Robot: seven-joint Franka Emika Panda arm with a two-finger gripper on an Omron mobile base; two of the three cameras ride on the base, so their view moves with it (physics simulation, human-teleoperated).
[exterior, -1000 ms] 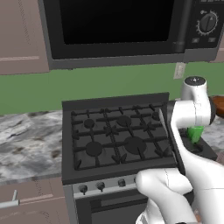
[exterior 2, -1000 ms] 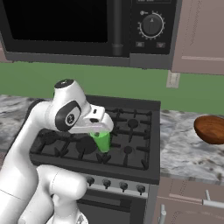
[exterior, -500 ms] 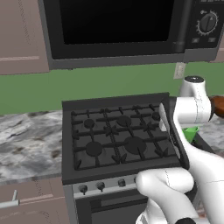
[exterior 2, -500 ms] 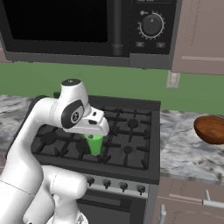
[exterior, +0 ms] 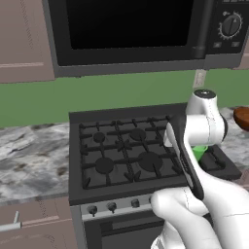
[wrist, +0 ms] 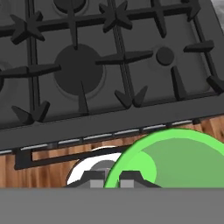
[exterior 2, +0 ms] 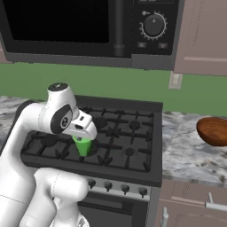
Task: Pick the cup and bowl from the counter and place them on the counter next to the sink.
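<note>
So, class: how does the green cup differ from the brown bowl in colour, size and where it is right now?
The cup is bright green; the bowl is glossy reddish-brown. The cup is narrow and much smaller; the bowl is wide and shallow. The cup hangs in the gripper over the black stove; the bowl rests on the marbled counter, untouched. Both are open-topped vessels.

Black gas stove (exterior: 124,155) centre; microwave (exterior 2: 88,26) above; wall outlet (exterior 2: 175,80) on green backsplash (exterior: 97,95).
</note>
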